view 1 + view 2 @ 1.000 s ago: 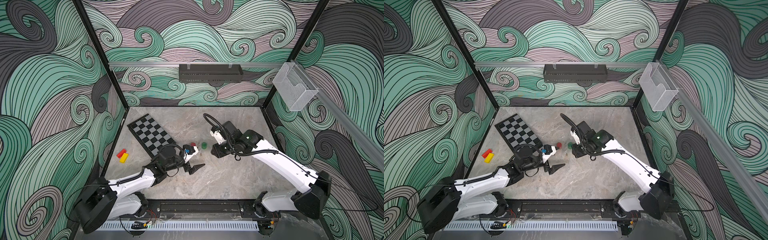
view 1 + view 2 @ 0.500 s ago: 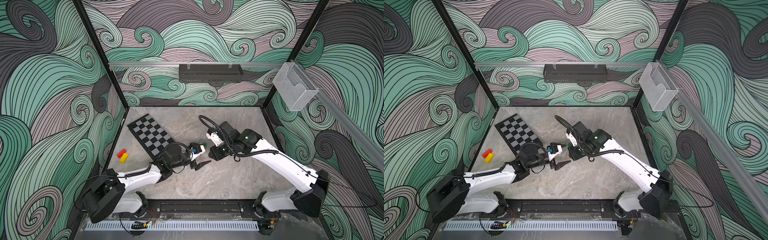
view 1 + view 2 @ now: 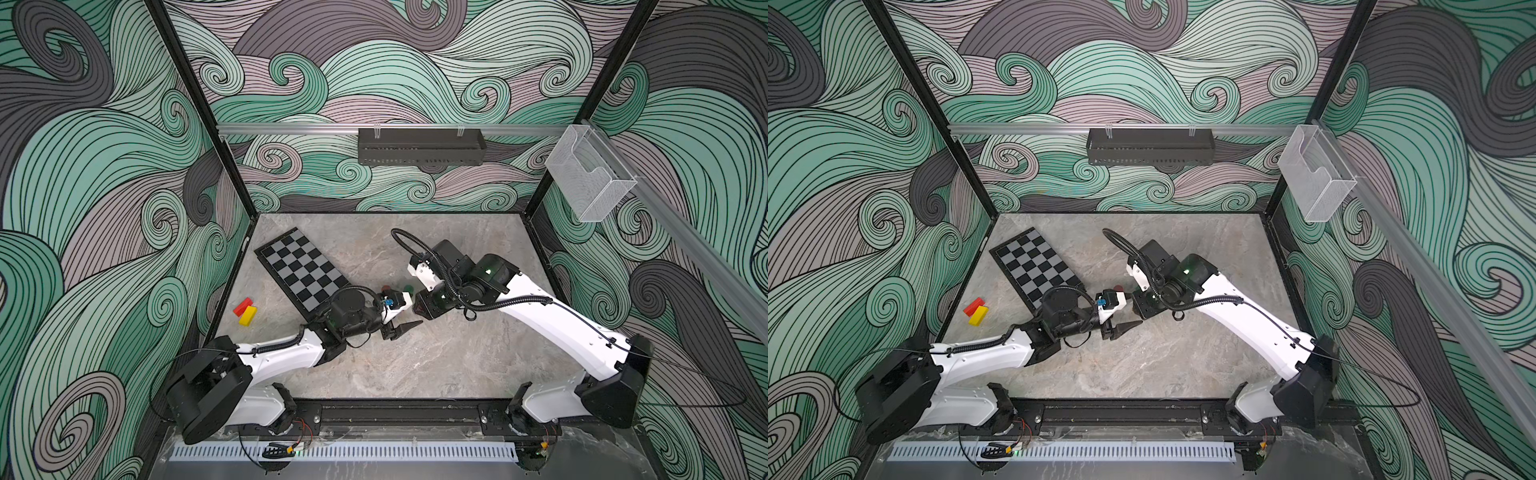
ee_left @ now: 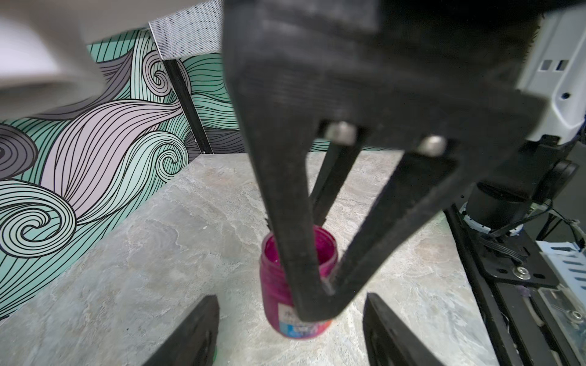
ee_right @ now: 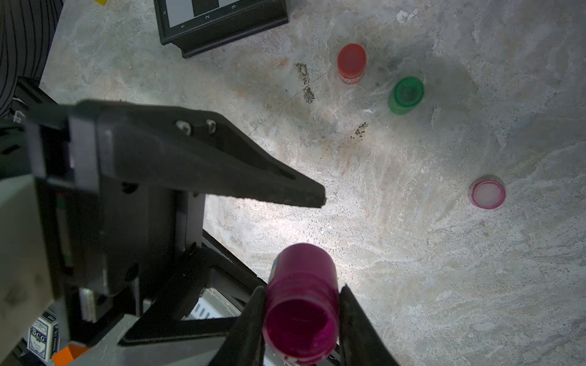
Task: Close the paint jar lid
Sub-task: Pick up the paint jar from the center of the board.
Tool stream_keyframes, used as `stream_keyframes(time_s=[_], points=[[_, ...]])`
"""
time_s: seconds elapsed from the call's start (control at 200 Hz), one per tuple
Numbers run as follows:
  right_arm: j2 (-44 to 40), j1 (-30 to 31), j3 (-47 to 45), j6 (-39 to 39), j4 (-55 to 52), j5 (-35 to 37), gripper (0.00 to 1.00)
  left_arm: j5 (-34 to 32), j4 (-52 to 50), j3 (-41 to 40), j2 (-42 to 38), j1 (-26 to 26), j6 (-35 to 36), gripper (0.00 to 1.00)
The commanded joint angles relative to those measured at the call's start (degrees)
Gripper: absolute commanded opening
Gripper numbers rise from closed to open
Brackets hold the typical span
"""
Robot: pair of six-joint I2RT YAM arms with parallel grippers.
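The open magenta paint jar [image 5: 301,275] stands upright, and my right gripper [image 5: 302,288] is shut on it just under the rim. Its magenta lid [image 5: 487,192] lies apart on the table, inner side up. In the left wrist view the jar [image 4: 272,285] is just ahead of my left gripper [image 4: 290,336], which is open with a finger on each side and touches nothing. In both top views the left gripper [image 3: 401,320] [image 3: 1119,326] meets the right gripper [image 3: 417,308] [image 3: 1138,305] at the table's middle; the jar is hidden there.
A closed red jar [image 5: 351,61] [image 3: 386,288] and a closed green jar [image 5: 406,94] [image 3: 408,287] stand just behind the grippers. A chessboard [image 3: 303,270] lies at the back left, with red [image 3: 243,306] and yellow [image 3: 248,316] blocks near the left wall.
My left arm has reached right until its gripper is at the jar, and its jaws have narrowed. The right gripper has shifted slightly left and forward with the jar.
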Motion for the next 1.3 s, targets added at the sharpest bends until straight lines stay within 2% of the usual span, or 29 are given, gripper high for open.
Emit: stream_keyframes(time_s=[0.0, 0.415, 0.715, 0.821, 1.041, 1.296], points=[[1.9, 0.4, 1.4, 0.6, 0.9, -0.6, 0.36, -0.9, 2.7, 2.1, 0.3, -0.3, -1.6, 0.67], [3.0, 0.8, 3.2, 1.3, 0.9, -0.6, 0.36, -1.2, 2.6, 2.0, 0.5, -0.3, -3.4, 0.61], [3.1, 0.9, 3.6, 1.4, 0.9, -0.8, 0.36, -1.9, 3.1, 2.2, 0.4, -0.3, -3.6, 0.5], [3.0, 0.9, 3.5, 1.5, 0.8, -1.0, 0.36, -2.0, 3.0, 2.2, 0.3, -0.3, -3.7, 0.43], [3.0, 0.9, 3.3, 1.5, 1.0, -1.3, 0.36, -1.8, 3.5, 2.0, 0.7, -0.3, -4.5, 0.41], [3.1, 0.9, 3.2, 1.7, 1.5, -1.6, 0.37, -1.9, 2.8, 2.2, 0.1, -0.3, -4.2, 0.26]])
